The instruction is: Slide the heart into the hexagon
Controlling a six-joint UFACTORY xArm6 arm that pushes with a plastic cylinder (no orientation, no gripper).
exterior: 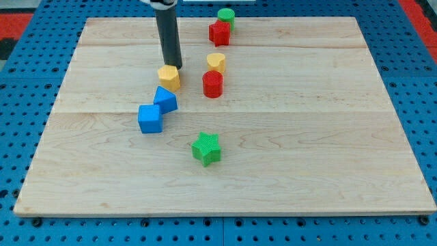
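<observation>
my tip (173, 66) sits right at the top edge of the yellow plastic hexagon block (169, 78), looks like touching | yellow plastic heart block (216, 62) just off to the view's right, small gap | red round-ish block (212, 84) under the heart | wooden board (328, 137) wide open on the view's right

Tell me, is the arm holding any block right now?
Nothing is held. My tip only touches the top edge of the yellow hexagon.

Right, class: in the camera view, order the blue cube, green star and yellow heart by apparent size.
1. blue cube and green star: look alike, and the star's nearness makes ranking unsure.
2. yellow heart: smallest, though it sits farther up the view.
</observation>
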